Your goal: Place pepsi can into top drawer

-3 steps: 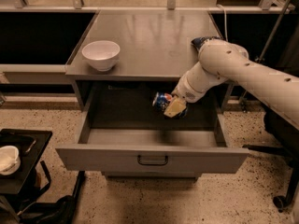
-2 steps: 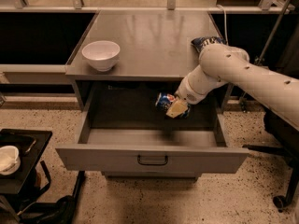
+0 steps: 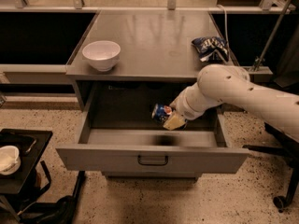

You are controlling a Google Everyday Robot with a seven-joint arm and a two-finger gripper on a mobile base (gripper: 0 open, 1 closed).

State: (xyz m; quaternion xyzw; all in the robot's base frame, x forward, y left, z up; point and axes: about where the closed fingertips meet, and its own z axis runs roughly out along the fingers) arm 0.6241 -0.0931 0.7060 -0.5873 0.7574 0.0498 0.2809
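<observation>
The pepsi can (image 3: 161,111) is a small blue can with a round logo, lying tilted on its side in the air over the open top drawer (image 3: 152,158). My gripper (image 3: 168,117) is shut on the pepsi can and holds it above the drawer's right half, a little over the drawer floor. The white arm comes in from the right. The drawer is pulled fully out, with its dark bar handle (image 3: 153,160) at the front centre. A shadow of the can lies on the drawer floor below it.
A white bowl (image 3: 101,54) stands on the counter top at the left. A blue-and-white chip bag (image 3: 210,47) lies at the counter's right edge. A black side table with a white cup (image 3: 8,158) is at lower left. A chair base (image 3: 280,190) is at right.
The arm has lowered and swung back from over the counter, uncovering the chip bag; the can stays in the gripper over the drawer's right half.
</observation>
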